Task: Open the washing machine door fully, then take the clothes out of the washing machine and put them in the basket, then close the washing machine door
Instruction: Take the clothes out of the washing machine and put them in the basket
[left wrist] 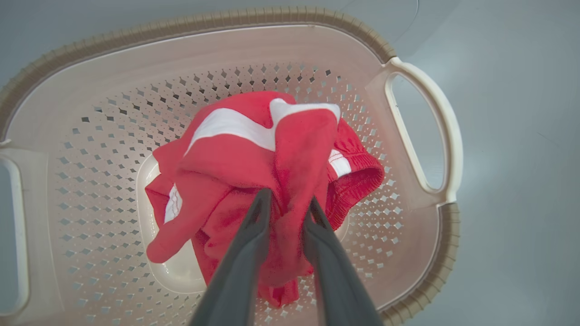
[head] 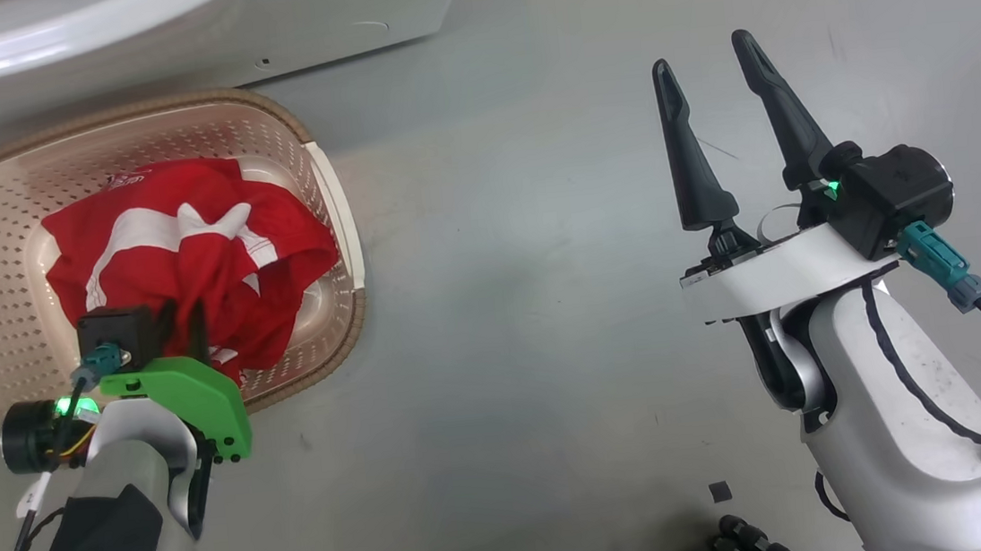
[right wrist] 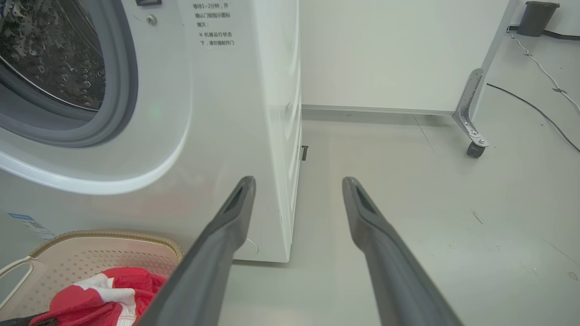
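So right now we're holding our left gripper (left wrist: 290, 201) down inside the cream basket (left wrist: 446, 262). Its two dark fingers are pinching a fold of the red clothes (left wrist: 235, 154) between them, nearly closed on the fabric. The clothes, red with white patches, are lying bunched in the bottom of the basket and sagging around the fingertips. The basket is sitting on the grey floor (head: 530, 308), just beside the lower front panel of the white washing machine (right wrist: 217, 113). Our right gripper (head: 701, 51) is hanging over bare floor well off to the right of the basket, fingers spread wide and gripping nothing. From the right wrist we're seeing the machine's grey rubber ring (right wrist: 122, 90) and steel drum (right wrist: 50, 50), with the mouth standing uncovered.
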{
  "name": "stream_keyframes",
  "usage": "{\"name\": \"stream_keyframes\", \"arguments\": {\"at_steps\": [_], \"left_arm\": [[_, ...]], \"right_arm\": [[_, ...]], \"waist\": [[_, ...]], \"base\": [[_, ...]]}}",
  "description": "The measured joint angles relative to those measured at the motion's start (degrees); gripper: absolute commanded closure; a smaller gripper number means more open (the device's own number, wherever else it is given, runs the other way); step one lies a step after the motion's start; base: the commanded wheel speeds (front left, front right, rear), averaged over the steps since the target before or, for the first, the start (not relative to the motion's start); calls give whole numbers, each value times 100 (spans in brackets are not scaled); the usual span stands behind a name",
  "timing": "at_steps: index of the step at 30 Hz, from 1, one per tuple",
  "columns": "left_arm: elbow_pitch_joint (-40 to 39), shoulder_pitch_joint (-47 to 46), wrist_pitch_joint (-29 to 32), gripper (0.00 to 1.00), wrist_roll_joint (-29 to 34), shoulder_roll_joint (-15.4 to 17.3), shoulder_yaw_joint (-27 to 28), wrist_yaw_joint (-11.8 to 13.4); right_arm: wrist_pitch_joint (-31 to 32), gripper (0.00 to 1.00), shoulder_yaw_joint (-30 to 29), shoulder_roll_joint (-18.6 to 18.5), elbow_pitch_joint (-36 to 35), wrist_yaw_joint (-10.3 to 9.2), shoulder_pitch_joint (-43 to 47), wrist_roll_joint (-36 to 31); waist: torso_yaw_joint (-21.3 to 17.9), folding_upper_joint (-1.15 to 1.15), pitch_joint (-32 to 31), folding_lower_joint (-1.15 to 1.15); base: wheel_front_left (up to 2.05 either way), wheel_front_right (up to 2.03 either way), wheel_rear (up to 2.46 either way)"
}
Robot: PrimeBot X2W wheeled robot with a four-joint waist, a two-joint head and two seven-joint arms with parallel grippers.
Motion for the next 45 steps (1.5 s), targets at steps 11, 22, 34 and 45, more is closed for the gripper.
{"name": "stream_keyframes", "arguments": {"at_steps": [11,22,34,45], "left_arm": [[275,-17,-387,0,97,-159,-140,-186],[9,63,-654,0,-85,-302,31,-192],[-879,431,-656,0,-189,-348,142,-289],[-1627,921,-656,0,2,-331,140,-232]], "right_arm": [[0,0,-97,-1,223,3,6,-48],[0,0,-369,-7,586,66,323,-156],[0,0,-719,-88,794,103,812,-208],[0,0,-787,-90,947,158,1260,-208]], "waist": [[233,0,-420,0],[566,0,-1105,0],[1003,0,-1908,0],[1337,0,-2585,0]], "base": [[0,0,0],[0,0,0],[0,0,0],[0,0,0]]}}
